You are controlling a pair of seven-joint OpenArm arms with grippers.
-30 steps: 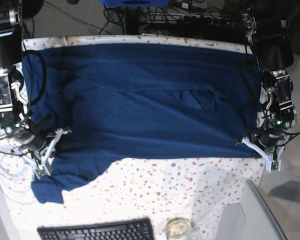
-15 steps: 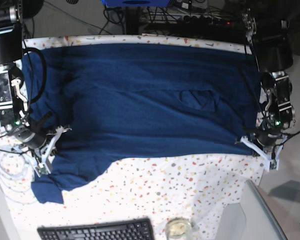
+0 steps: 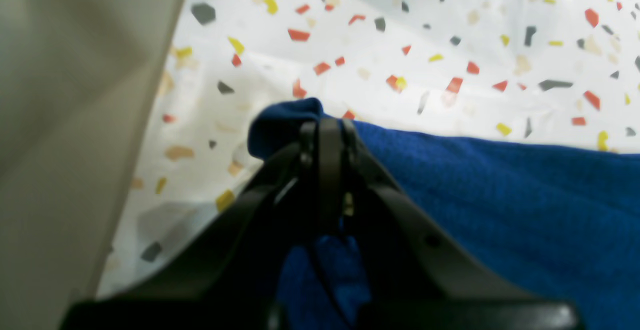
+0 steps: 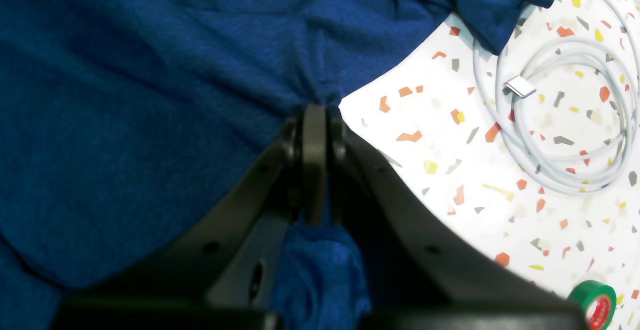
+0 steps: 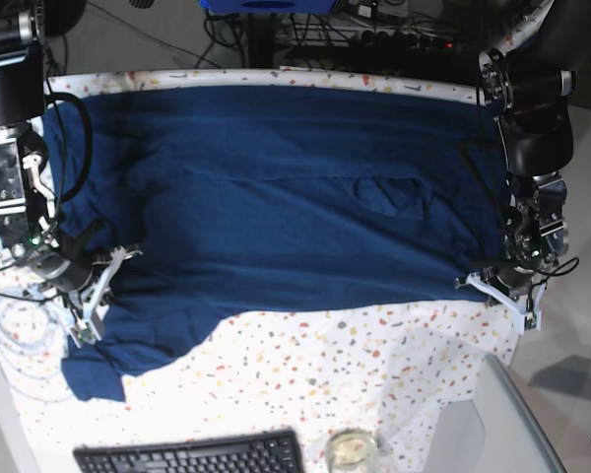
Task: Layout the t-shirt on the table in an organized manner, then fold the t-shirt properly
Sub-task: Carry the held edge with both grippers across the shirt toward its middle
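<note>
The navy t-shirt (image 5: 276,197) lies spread wide across the speckled table (image 5: 355,365), its front edge uneven and one sleeve hanging toward the front left. In the base view my left gripper (image 5: 499,293) is at the shirt's front right corner. The left wrist view shows this gripper (image 3: 322,127) shut on that corner of the t-shirt (image 3: 500,195), just above the table (image 3: 400,45). My right gripper (image 5: 91,301) is at the shirt's left side. There the right wrist view has it (image 4: 315,112) shut on a bunched fold of the t-shirt (image 4: 150,95).
A coiled white cable (image 4: 565,120) lies on the table beside the right gripper, and a green tape roll (image 4: 595,305) sits nearby. A black keyboard (image 5: 192,455) and a glass (image 5: 352,450) are at the front edge. A plain grey surface (image 3: 60,120) borders the table by the left gripper.
The left gripper has moved down toward the table with the shirt corner in it. The right gripper has barely moved. Both stay shut on the fabric.
</note>
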